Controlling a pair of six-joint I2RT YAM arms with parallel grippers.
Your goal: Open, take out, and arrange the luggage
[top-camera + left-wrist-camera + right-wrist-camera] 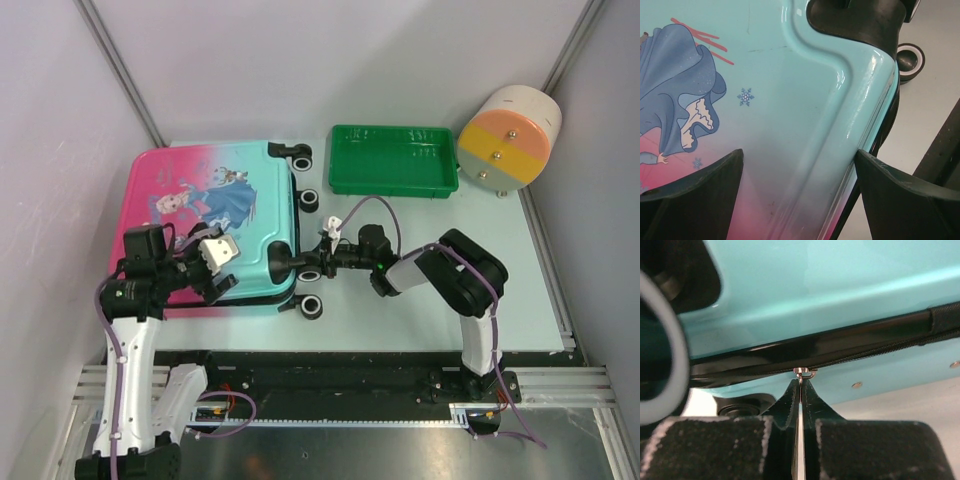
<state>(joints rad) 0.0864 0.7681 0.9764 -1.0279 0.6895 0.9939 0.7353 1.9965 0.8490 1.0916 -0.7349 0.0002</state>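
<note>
Lying flat on the left part of the surface (pixel 370 325), the luggage (pixel 210 225) rested picture-side up with its lid shut and its wheels turned toward the middle. The right tool (pixel 800 382) was clenched on the small metal zipper pull (pixel 804 372). Its two fingers were pressed together with only the pull's loop showing above them, right at the black zipper (pixel 865 342) seam along the wheeled side. That grip looked meant for dragging the slider along the seam, the opening step of the task. I judged that step barely begun, since the shell showed no gap.

The left tool (pixel 799 155) hung released, jaws spread wide over the teal corner of the lid near a wheel (pixel 910 60). Whether it touched the shell I could not tell. It was probably placed there to steady the case, or to lift the lid once the zipper ran free. A green tray (pixel 393 160) sat well apart at the far edge, likely the place for whatever comes out.
</note>
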